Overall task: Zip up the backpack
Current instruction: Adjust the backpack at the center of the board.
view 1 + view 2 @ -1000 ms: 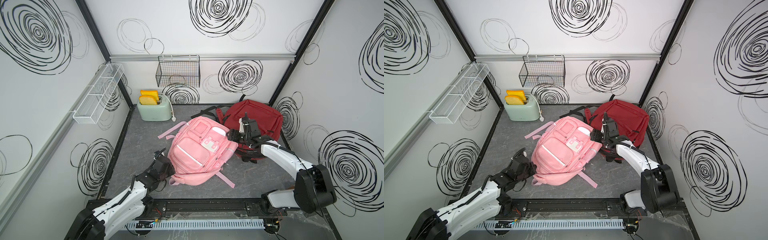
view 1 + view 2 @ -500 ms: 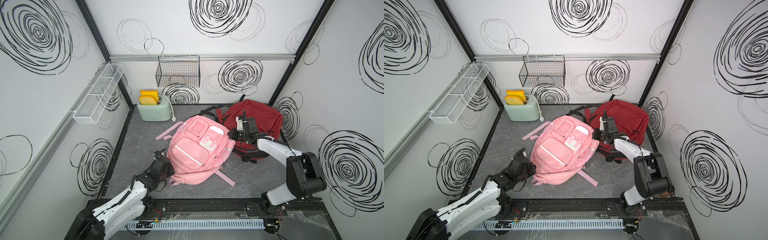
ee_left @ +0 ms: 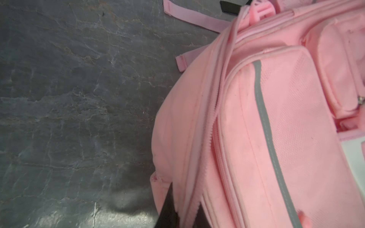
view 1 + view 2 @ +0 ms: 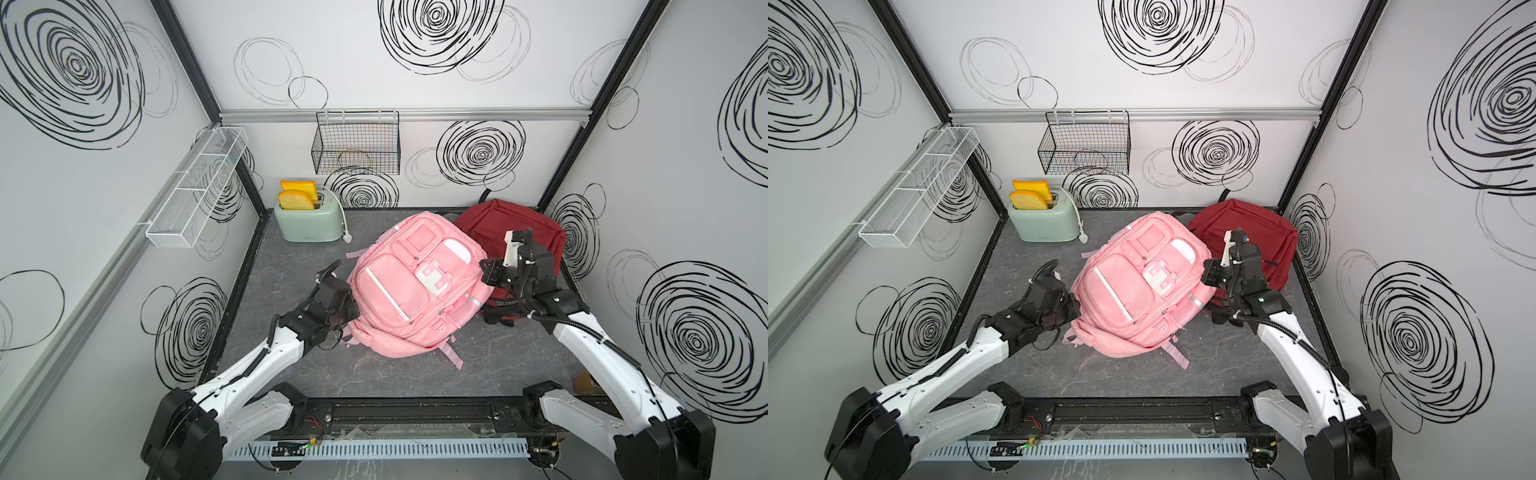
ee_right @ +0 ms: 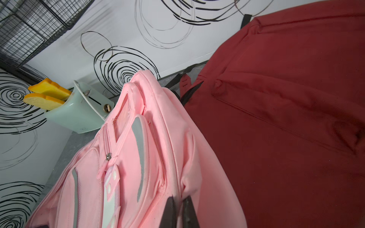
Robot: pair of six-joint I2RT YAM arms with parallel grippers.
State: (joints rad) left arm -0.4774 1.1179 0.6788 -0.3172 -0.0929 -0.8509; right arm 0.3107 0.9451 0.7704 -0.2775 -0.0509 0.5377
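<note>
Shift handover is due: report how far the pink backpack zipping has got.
Done: the left pincer is shut on the pink backpack at one side, and the right pincer on the opposite edge seam. In hand: likely readying a pull; no slider shows. To do: the zipper teeth gape apart.

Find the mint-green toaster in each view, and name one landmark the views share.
In a top view: toaster in the back-left floor corner.
In a top view: toaster, same corner.
Left wrist: not in it.
Right wrist: toaster, beyond the pink backpack.
Shared landmark: the pink backpack, in all four.
</note>
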